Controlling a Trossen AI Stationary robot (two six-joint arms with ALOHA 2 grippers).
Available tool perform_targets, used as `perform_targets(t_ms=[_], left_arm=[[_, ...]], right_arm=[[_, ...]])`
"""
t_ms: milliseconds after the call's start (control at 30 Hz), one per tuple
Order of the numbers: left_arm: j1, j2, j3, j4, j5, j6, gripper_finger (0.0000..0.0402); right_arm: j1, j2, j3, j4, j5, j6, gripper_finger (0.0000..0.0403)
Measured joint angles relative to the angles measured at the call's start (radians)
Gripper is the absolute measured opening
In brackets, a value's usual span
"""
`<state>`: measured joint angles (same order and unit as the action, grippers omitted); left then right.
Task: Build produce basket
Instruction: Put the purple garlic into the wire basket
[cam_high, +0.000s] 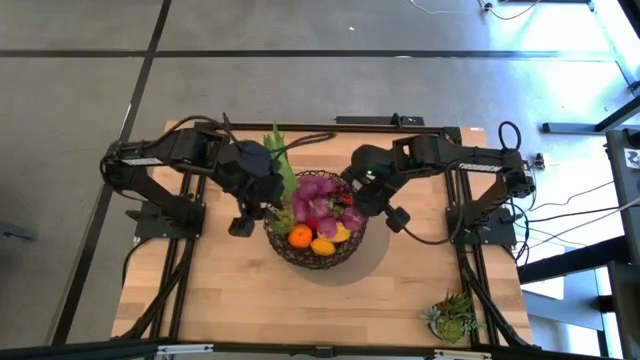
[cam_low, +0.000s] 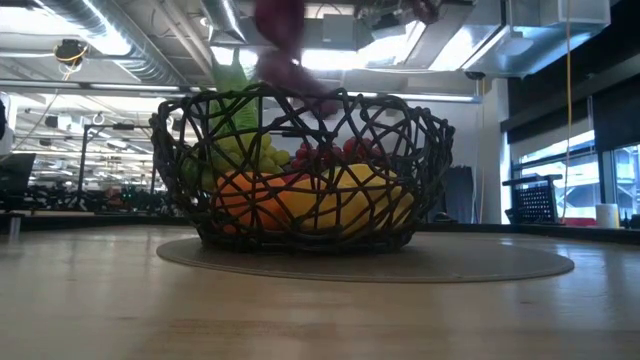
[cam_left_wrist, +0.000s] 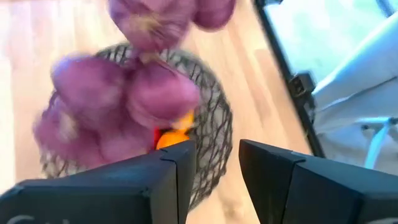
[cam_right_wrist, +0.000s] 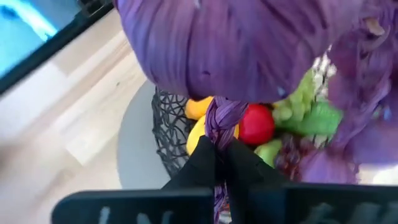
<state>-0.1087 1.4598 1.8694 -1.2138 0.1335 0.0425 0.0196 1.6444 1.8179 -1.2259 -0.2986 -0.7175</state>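
Right gripper (cam_right_wrist: 221, 155) fingers clamp the stem of my purple bulb bunch (cam_right_wrist: 249, 43) over the basket (cam_high: 318, 262) at table centre, already loaded with orange, lemon, apple and grapes, while my left gripper (cam_left_wrist: 214, 171), fingers apart, waits beside it.

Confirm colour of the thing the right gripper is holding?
Purple bunch, pinched by the right gripper; clearest in right wrist view.

Purple produce (cam_right_wrist: 249, 50) — blurred, cut off — hides most of basket (cam_right_wrist: 171, 146).
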Motion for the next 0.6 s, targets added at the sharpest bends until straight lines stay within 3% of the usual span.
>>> perform_targets(t_ms=[333,600], left_arm=[[-0.017,-0.051,-0.001,-0.015,-0.098,-0.004,0.0112],[-0.029,-0.052,-0.002,0.005,-0.117,0.055,0.0112]], right_arm=[[0.0,-0.001,0.0,0.009,0.148,0.579,0.0003],[0.0,-0.004,0.0,0.081,0.174,0.741,0.0003]])
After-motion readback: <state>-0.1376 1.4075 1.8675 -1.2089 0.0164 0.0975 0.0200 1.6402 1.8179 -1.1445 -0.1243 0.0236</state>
